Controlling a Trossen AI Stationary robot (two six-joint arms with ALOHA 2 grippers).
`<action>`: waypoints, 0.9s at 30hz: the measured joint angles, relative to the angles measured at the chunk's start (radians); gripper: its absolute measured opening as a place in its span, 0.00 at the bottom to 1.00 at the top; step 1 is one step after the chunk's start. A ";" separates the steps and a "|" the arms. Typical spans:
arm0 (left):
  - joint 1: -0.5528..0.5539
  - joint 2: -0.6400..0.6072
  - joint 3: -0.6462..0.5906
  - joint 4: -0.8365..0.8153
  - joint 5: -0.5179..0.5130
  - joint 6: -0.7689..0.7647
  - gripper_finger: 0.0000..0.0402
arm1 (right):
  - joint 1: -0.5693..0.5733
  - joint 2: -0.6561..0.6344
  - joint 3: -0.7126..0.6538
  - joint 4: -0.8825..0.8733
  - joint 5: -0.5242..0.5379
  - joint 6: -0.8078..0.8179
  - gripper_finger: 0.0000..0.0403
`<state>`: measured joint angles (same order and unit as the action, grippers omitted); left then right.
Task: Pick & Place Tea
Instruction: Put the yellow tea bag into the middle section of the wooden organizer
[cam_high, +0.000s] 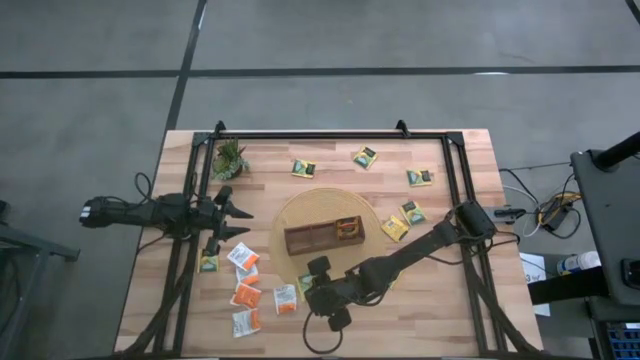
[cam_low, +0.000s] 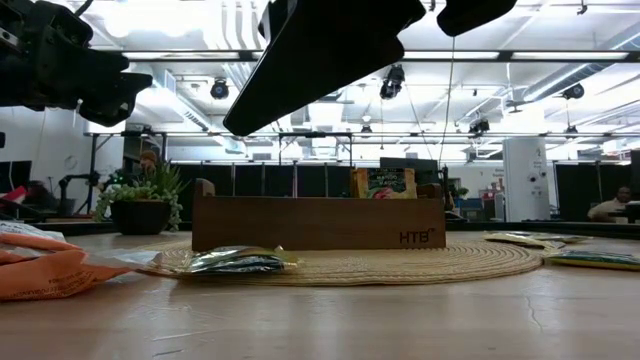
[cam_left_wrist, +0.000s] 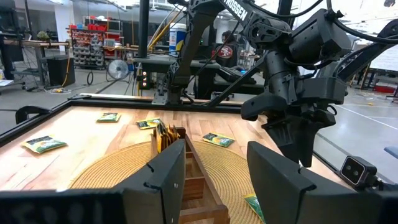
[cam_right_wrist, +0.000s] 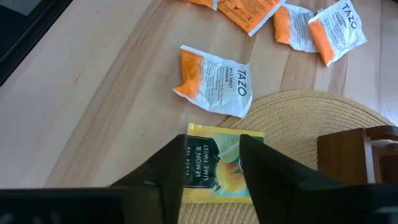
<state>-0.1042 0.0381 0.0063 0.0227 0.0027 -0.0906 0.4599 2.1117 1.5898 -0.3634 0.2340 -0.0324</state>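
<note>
Overhead, table-level, two wrist cams; tray (cam_high: 322, 237) shared.

A wooden table (cam_high: 470, 300) carries a round woven mat (cam_high: 325, 205), scattered tea sachets (cam_high: 245, 294) and a potted plant (cam_high: 229, 158)

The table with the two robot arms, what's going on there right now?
The right gripper hangs open above a yellow lemon tea sachet lying on the edge of the woven mat, near the wooden tray. The left gripper waits open beside the mat. More sachets lie scattered around the table.
</note>
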 joint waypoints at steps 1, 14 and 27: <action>0.000 0.000 0.000 0.000 0.000 0.000 0.42 | 0.000 0.000 0.000 0.000 0.000 0.000 0.39; 0.000 0.000 0.000 0.000 0.000 0.000 0.42 | -0.010 0.000 -0.036 0.025 0.000 0.018 0.45; 0.000 0.000 0.000 0.000 0.000 0.000 0.42 | -0.023 0.001 -0.144 0.204 -0.055 0.014 0.45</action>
<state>-0.1043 0.0380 0.0063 0.0227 0.0029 -0.0906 0.4367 2.1128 1.4458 -0.1594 0.1787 -0.0185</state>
